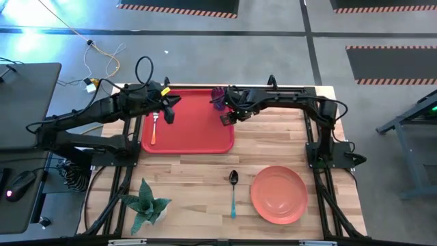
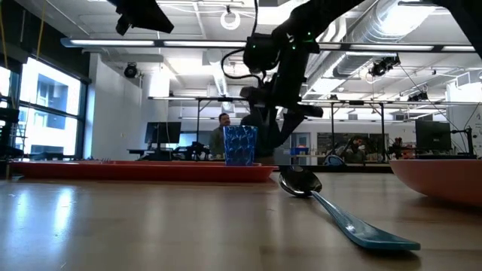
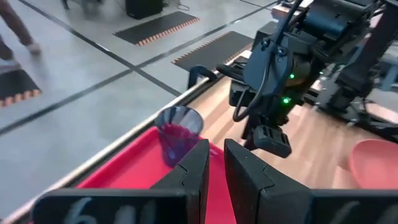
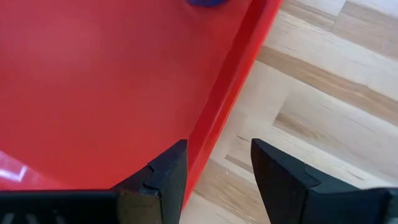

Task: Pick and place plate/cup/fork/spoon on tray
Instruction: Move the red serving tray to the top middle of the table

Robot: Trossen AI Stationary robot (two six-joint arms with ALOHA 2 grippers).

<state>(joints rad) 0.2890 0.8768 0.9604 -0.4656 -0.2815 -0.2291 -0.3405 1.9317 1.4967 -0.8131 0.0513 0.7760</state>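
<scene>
The red tray (image 1: 198,130) is sitting at the back of the wooden desk (image 1: 205,178). The orange fork (image 1: 154,127) is lying inside the tray near its left side, and the blue cup (image 1: 218,98) is standing upright in the tray's back right corner. The spoon (image 1: 233,191) is lying on the desk in front of the tray, just beside the pink plate (image 1: 278,195), which is also sitting on the desk. The right jaws (image 1: 225,117) are hanging over the tray's right edge near the cup, partly open and holding nothing. The left jaws (image 1: 168,113) are hovering over the tray close to the fork, nearly pressed together with only a thin gap, and pinching nothing.
</scene>
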